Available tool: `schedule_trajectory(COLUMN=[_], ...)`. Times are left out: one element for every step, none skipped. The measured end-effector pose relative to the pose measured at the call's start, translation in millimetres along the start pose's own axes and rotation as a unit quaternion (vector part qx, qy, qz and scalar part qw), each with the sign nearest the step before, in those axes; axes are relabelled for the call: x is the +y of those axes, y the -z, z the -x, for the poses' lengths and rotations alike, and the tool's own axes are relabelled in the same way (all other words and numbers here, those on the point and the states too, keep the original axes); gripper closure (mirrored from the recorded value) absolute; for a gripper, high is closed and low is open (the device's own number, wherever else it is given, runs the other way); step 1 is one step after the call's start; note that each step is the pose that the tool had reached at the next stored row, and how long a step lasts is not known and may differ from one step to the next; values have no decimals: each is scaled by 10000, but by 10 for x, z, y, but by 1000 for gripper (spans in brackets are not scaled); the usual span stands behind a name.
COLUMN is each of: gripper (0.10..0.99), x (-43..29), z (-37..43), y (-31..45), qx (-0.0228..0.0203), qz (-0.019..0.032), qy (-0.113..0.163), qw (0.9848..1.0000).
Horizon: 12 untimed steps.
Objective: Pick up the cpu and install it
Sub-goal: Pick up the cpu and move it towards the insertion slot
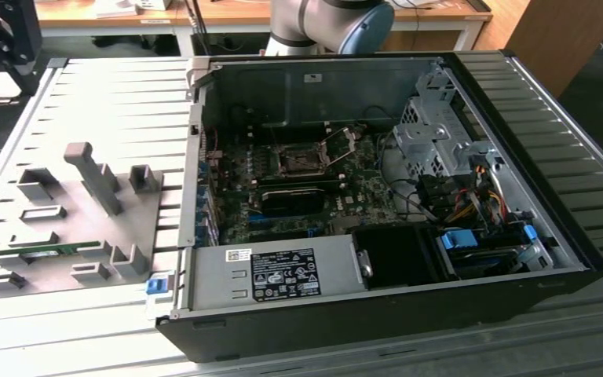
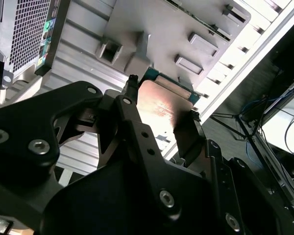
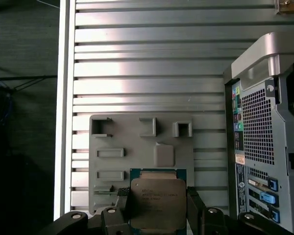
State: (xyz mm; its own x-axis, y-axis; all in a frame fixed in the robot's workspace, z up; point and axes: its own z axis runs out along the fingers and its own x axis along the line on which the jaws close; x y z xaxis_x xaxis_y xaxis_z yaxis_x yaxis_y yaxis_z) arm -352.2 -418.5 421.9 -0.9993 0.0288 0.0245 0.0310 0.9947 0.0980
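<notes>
Clamping the cpu (image 3: 158, 209) by two opposite edges, your gripper (image 3: 157, 198) holds it over the grey fixture plate (image 3: 137, 142) (one cpu edge is cut off in the first wrist view), near the computer case (image 3: 264, 122).

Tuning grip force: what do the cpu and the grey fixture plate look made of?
The cpu: metal lid, dull silver-grey sheen catching light; thin green rim looks like circuit board. The fixture plate: matte even grey with moulded pockets, probably plastic, unconfirmed.
</notes>
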Motion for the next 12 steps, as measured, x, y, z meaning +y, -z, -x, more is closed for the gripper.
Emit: schedule_trajectory(gripper=[545, 545, 545, 545, 545, 545, 545, 545, 545, 545, 545, 545], x=[1, 2, 3, 4, 4, 5, 6, 6, 7, 8, 9, 10], z=[24, 49, 73, 96, 123, 149, 177, 204, 229, 254, 278, 302], y=[1, 2, 2, 2, 3, 3, 4, 4, 5, 6, 6, 7], qx=[0, 0, 0, 0, 0, 0, 0, 0, 0, 0, 0, 0], qz=[0, 0, 0, 0, 0, 0, 0, 0, 0, 0, -1, 0], qy=[0, 0, 0, 0, 0, 0, 0, 0, 0, 0, 0, 0], qw=[10000, 10000, 10000, 10000, 10000, 10000, 10000, 10000, 10000, 10000, 10000, 10000])
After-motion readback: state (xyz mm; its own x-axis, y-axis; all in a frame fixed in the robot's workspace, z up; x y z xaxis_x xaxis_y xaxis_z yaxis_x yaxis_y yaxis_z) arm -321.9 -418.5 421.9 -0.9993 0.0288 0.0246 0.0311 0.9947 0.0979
